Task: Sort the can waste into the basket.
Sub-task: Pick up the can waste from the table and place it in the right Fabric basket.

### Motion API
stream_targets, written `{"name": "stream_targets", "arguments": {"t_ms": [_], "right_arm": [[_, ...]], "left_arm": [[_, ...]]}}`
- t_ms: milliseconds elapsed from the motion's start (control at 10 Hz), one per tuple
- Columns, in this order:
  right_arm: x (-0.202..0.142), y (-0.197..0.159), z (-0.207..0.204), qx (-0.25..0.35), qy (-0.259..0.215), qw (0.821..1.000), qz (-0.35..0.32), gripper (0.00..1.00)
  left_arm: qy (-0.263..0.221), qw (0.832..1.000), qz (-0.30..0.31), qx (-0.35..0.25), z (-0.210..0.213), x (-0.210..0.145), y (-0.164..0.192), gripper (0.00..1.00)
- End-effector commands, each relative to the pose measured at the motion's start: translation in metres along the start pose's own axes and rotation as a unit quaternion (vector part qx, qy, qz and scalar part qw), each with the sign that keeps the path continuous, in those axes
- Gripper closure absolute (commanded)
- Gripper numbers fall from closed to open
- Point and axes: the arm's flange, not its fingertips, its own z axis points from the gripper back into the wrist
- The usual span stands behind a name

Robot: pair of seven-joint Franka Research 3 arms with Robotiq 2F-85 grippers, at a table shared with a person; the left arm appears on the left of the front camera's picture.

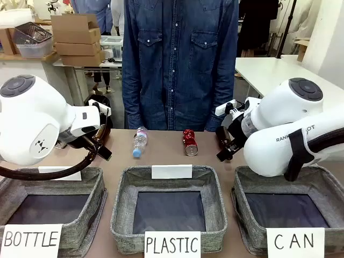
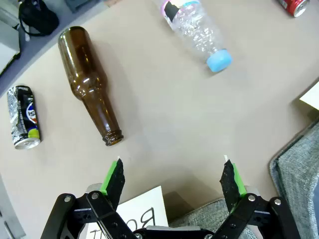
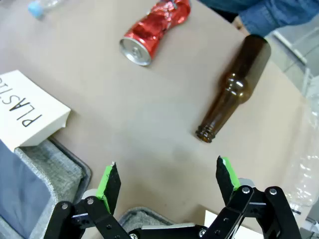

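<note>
The shiny red can [image 1: 189,142] lies crushed on the table beyond the baskets, and also shows in the right wrist view [image 3: 154,30] and at the left wrist view's top corner [image 2: 294,5]. The dark can [image 2: 24,117] with a silver end lies beside a brown bottle. At the front right stands the grey basket [image 1: 239,201] signed "CAN". My right gripper [image 3: 167,169] hangs open over bare table near that basket's far rim, short of the red can. My left gripper [image 2: 172,167] is open too, above the table with nothing between its fingers.
One brown glass bottle [image 2: 89,84] lies near the dark can and another [image 3: 234,87] right of the red can. A clear plastic bottle [image 1: 140,141] lies mid-table. The PLASTIC basket [image 1: 121,199] and BOTTLE basket [image 1: 99,196] line the front. A person [image 1: 180,64] stands at the far side.
</note>
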Motion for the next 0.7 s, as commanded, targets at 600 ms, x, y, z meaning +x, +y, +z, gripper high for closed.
{"name": "stream_targets", "arguments": {"t_ms": [600], "right_arm": [[0.0001,0.0,0.0,0.0,0.0,1.0,0.0,0.0]], "left_arm": [[0.0,1.0,0.0,0.0,0.0001,0.0,0.0,0.0]]}}
